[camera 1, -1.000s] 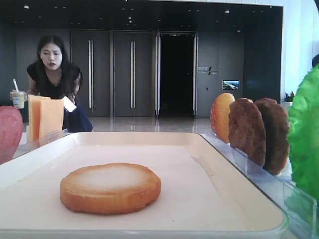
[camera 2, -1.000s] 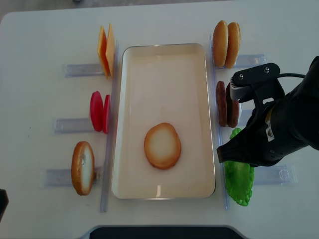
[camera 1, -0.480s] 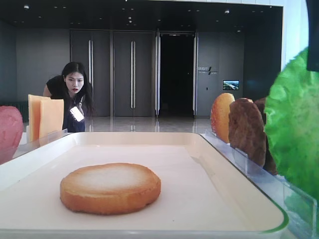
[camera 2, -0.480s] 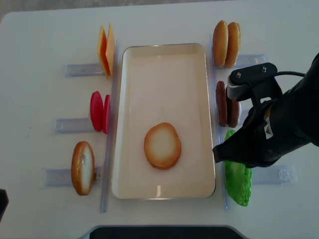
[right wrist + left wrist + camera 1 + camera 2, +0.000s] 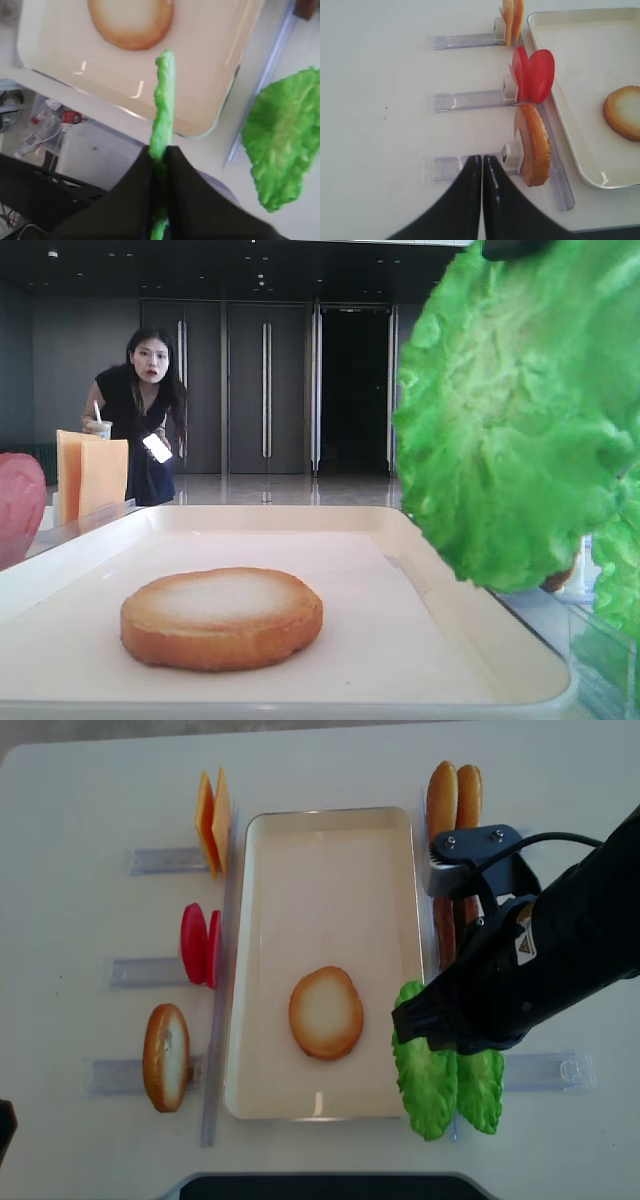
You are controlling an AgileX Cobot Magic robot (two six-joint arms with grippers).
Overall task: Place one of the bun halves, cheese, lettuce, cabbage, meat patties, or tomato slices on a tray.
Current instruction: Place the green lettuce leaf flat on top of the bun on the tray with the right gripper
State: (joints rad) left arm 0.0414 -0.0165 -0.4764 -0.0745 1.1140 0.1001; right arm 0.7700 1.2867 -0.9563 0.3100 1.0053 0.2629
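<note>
My right gripper (image 5: 161, 150) is shut on the lettuce (image 5: 164, 95), a thin frilly green leaf held on edge. The leaf hangs over the near right rim of the cream tray (image 5: 330, 815), where the overhead view shows the lettuce (image 5: 425, 1080) under my arm. One bun half (image 5: 326, 1012) lies flat in the tray. A second green leaf, the cabbage (image 5: 484, 1088), stays in the rack just right of the tray. My left gripper (image 5: 482, 157) is shut and empty, over the table next to an upright bun half (image 5: 534, 145).
Clear racks line both sides of the tray. On the left stand cheese (image 5: 212, 820), tomato slices (image 5: 200, 942) and a bun half (image 5: 166, 1056). On the right are two bun halves (image 5: 453, 795) and meat patties (image 5: 447, 935), partly under my arm. A person (image 5: 145, 410) stands behind.
My right gripper has lifted the lettuce out of its rack and carried it left, to the tray's right rim. The left gripper has not moved. The person behind has shifted.
</note>
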